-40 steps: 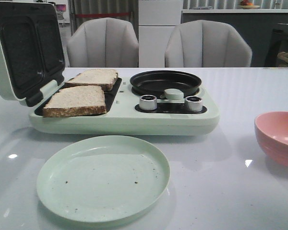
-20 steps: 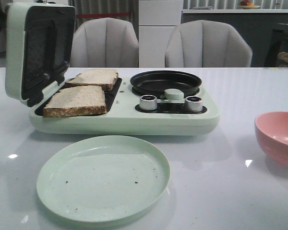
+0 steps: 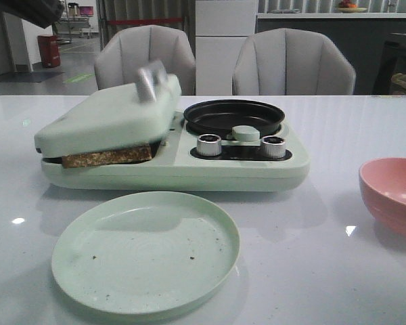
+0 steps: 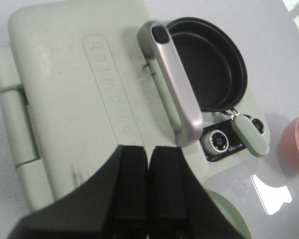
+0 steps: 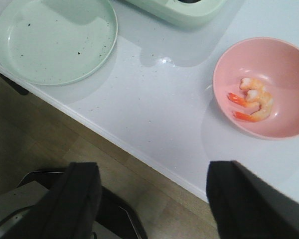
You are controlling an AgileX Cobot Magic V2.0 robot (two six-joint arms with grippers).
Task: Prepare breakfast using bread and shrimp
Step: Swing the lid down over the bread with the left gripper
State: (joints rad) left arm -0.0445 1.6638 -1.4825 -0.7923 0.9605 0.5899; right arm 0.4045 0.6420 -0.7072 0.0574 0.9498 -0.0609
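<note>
Nearest, the plate sits bare; the shrimp wait in the pink bowl; beyond, bread peeks under the lid. Left gripper pressed together, right gripper spread. Better press the lid flat, evenly.

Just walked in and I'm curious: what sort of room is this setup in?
Probably a dining or demo area rather than a real kitchen: a white table holds a breakfast maker, two padded chairs face it, and a hall with a red bin lies beyond.
</note>
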